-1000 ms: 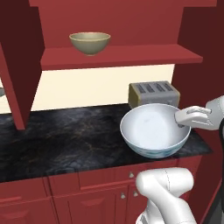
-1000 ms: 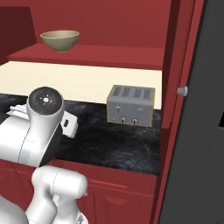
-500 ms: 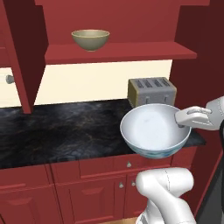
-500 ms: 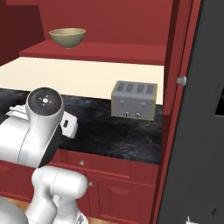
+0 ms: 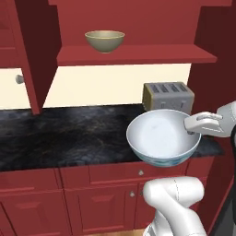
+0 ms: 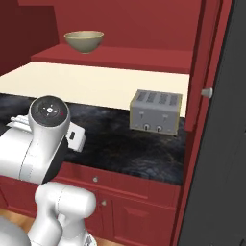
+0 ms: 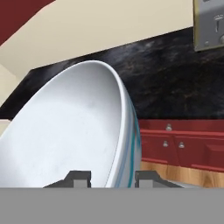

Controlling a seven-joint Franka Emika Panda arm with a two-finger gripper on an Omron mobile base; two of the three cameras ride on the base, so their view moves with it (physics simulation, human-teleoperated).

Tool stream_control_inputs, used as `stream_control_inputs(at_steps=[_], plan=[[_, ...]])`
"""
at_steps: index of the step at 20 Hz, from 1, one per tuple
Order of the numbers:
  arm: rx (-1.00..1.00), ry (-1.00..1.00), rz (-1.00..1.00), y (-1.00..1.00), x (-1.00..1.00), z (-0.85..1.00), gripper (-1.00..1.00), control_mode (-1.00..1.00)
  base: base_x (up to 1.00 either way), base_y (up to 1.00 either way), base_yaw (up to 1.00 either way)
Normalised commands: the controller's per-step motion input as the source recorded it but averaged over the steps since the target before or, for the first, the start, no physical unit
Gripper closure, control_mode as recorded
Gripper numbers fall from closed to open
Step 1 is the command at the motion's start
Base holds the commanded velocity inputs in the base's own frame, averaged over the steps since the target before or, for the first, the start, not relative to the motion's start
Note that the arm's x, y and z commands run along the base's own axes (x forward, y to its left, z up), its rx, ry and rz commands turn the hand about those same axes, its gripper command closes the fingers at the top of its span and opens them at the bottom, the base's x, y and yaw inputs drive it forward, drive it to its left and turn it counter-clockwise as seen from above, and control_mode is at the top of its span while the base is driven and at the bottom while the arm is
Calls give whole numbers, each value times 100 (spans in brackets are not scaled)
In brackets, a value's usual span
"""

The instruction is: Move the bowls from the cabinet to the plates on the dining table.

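Left base view: the olive bowl [image 5: 104, 40] is seen on the cabinet [image 5: 138, 54] shelf at upper left, not yet fetched. The white bowl [image 5: 162, 137] is held by its right rim, clamped in the tool [image 5: 192, 127], in the air above the front edge of the black surface [image 5: 64, 133], with a toaster [image 5: 168, 96] behind it. Transport of the first bowl is judged to be in hand. No plates or dining table can be seen, so a drive over to them is called for, bowl kept level.
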Motion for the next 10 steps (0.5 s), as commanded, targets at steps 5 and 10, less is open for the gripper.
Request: stream_control_inputs(at_steps=[5,10], plan=[[0,0,0,0,0,0,100,100,-1,0,25],[0,0,0,0,0,0,100,100,-2,0,27]])
